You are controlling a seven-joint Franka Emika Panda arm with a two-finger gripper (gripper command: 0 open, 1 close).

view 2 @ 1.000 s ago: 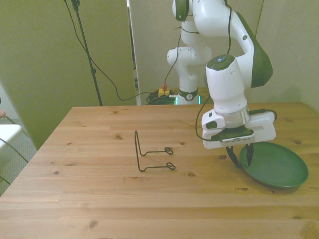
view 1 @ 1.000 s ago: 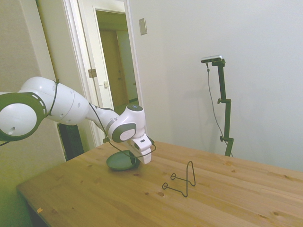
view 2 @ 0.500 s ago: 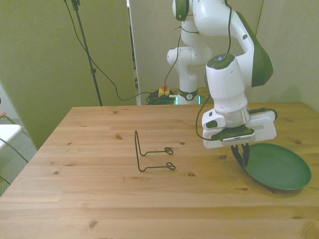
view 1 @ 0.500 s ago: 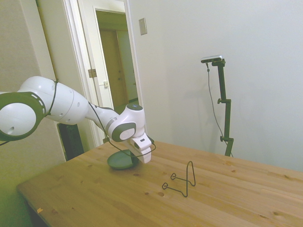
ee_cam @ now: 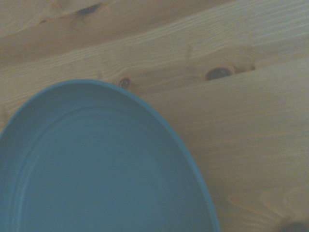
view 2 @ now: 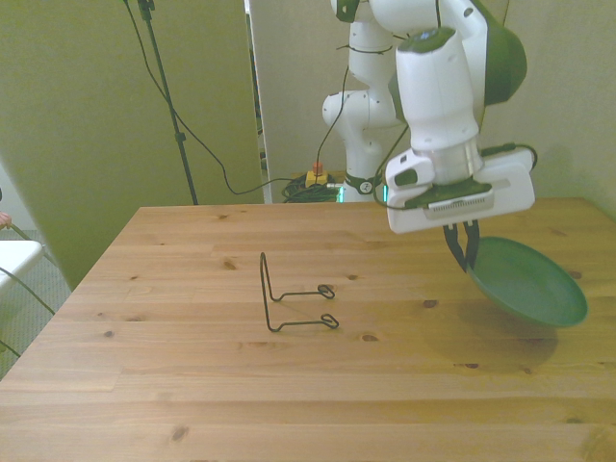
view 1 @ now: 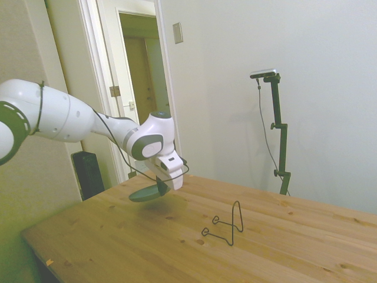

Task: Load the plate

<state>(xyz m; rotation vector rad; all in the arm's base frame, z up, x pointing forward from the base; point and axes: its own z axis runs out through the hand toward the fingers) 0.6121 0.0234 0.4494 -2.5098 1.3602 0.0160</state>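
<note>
plate (view 2: 527,284): held clear of the table (view 2: 192,366), tilted, shadow on the wood beneath it; to the front view's right of the wire stand (view 2: 294,298), well apart from it; in the side view it hangs on the door side of the stand
gripper (view 2: 466,252): jaws pinched on the plate's rim at the edge nearest the stand; rest of the plate cantilevers out from that one pinch
handling: looks rigid, hard and smooth, likely ceramic or stiff plastic, so probably slippery at the rim and breakable if dropped; weight judged modest; raised rim is the only real purchase, a rim pinch lets it pivot, so slow moves seem wise
grip point: current rim hold looks right for standing it on edge in the stand; a swing at the free edge is the likely risk
step: judged as carry toward the stand; loading not yet done; stand empty
stand: thin black wire, upright back loop and two low feet; looks light, could skid if nudged
surface: knotty pine planks, flat, matte; wrist view shows the plate's inner face (ee_cam: 96,169) over bare wood
room: pale walls, open doorway (view 1: 144,88) beyond the table
</note>
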